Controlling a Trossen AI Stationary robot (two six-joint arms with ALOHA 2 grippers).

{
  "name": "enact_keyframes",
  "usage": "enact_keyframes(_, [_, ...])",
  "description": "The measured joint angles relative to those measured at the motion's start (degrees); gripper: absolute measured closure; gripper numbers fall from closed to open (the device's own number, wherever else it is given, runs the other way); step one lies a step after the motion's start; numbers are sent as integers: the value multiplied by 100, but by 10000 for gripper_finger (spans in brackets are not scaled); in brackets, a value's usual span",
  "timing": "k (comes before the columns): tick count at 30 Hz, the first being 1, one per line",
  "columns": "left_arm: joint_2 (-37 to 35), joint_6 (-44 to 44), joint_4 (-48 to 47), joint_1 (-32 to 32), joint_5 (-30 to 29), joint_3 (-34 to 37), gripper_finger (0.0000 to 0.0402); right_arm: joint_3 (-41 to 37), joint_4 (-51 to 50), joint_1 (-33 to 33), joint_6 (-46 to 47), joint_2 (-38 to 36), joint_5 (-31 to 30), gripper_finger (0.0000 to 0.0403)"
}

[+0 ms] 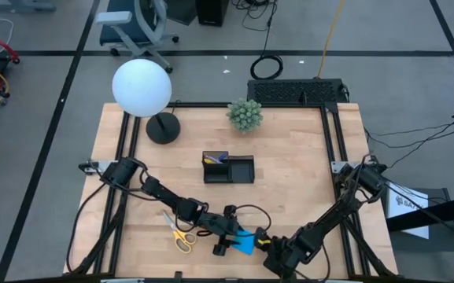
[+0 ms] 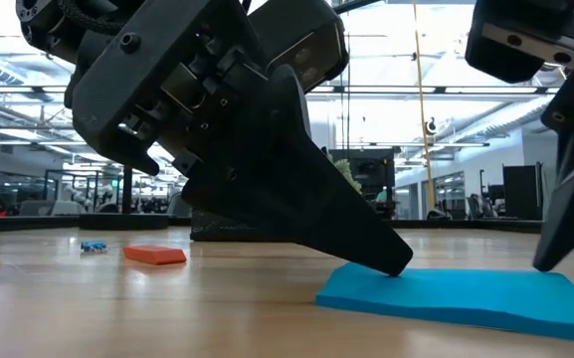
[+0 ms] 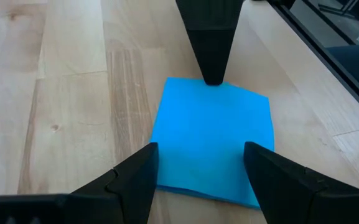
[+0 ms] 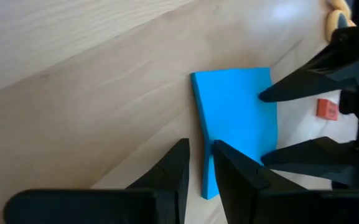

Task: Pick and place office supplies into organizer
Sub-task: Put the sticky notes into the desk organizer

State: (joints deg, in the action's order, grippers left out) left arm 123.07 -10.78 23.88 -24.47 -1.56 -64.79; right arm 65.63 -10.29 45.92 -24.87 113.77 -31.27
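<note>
Both grippers are at the blue sticky-note pad (image 1: pixel 246 243) near the table's front edge. Left gripper (image 3: pixel 198 165) is spread wide over it; right gripper (image 4: pixel 199 162) is narrow at its edge. Next, I think, squeeze, lift, and carry it to the organizer (image 1: pixel 228 168).

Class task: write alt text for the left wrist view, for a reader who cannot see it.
A blue sticky-note pad lies flat on a wooden table, between the open fingers of the left gripper. From the far side a finger of the right gripper comes down with its tip at the pad's edge.
</note>
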Motion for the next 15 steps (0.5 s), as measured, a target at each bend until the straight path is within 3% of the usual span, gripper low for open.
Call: enact_keyframes(15, [-2,34,24,2,-2,0,158,-2,267,-294,14,0,61,332])
